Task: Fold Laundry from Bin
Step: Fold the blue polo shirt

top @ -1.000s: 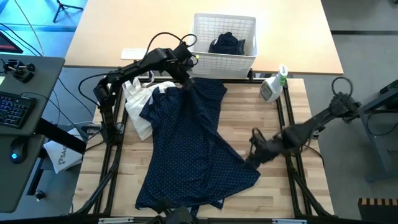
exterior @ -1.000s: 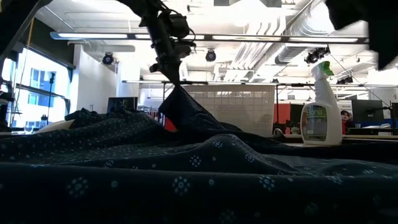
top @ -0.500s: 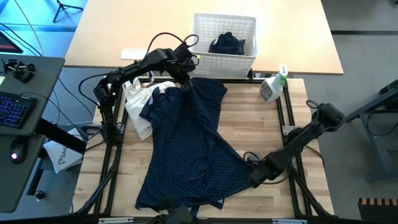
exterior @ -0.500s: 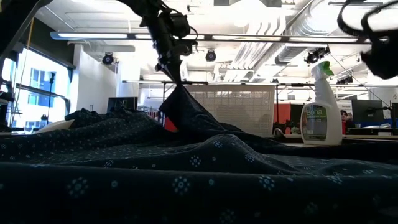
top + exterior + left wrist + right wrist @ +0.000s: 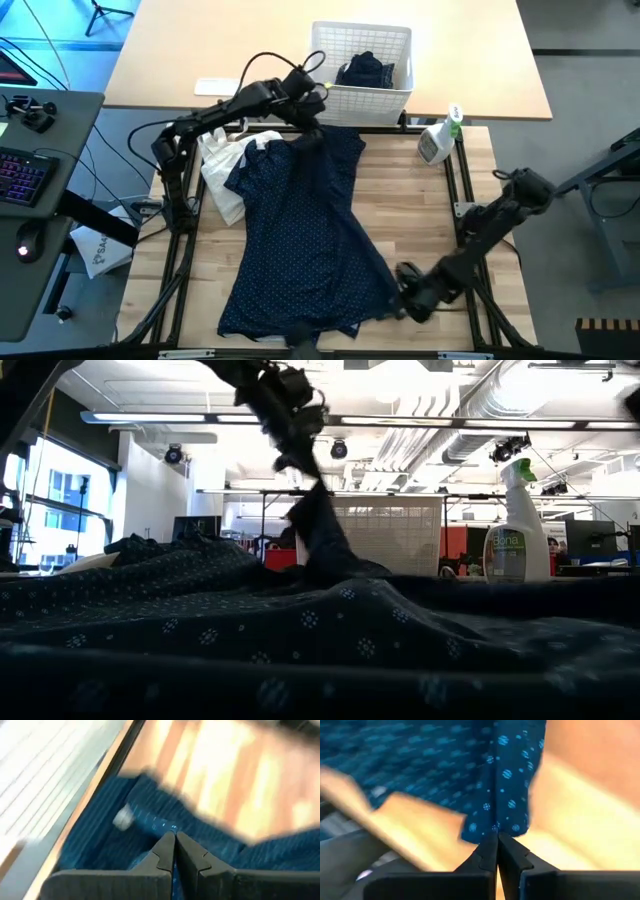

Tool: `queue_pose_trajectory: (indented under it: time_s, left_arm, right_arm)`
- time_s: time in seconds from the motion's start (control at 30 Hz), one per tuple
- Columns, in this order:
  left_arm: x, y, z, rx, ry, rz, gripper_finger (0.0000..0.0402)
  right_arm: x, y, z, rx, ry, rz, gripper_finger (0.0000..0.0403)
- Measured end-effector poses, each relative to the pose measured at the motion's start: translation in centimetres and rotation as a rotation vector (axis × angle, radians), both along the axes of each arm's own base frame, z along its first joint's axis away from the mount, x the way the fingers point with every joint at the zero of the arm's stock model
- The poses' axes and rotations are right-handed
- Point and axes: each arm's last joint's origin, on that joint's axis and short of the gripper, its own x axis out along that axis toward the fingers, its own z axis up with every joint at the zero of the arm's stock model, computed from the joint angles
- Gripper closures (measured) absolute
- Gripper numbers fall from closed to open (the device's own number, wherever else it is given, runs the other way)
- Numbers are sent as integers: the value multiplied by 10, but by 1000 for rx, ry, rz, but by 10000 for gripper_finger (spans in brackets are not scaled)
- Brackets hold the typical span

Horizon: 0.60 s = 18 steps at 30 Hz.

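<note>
left gripper (image 5: 175, 851): fingers pressed together, pinching shirt | shirt (image 5: 150, 822): dotted navy, on wooden worktop (image 5: 235, 775) | bin (image 5: 45, 770): beside shirt

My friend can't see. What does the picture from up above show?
A navy shirt with tiny white dots lies spread on the wooden table. The left gripper pinches its top by the white lattice bin; the right gripper pinches its bottom corner.

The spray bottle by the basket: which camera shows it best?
The low view: the spray bottle stands upright in full side profile, label facing the camera, clear against the bright room. The high view shows it only from above, at the table's far right edge beside the bin. Neither wrist view shows it.
</note>
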Motion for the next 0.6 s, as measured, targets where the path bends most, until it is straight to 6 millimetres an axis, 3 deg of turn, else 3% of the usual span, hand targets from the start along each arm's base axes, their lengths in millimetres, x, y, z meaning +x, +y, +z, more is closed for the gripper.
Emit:
queue_pose_trajectory:
  time_s: [0.2,0.3,0.43,0.6]
  left_arm:
    - [46,-15,8,-19,-327,-25,401]
    - [69,-14,1,-100,-457,-23,401]
    - [99,2,0,-166,-516,5,401]
    - [121,27,19,-125,-587,2,401]
  right_arm:
    - [-53,27,22,94,-7,-129,402]
    - [-73,34,32,131,51,-87,402]
    - [-85,37,53,101,144,-35,402]
    - [-101,40,81,40,234,20,403]
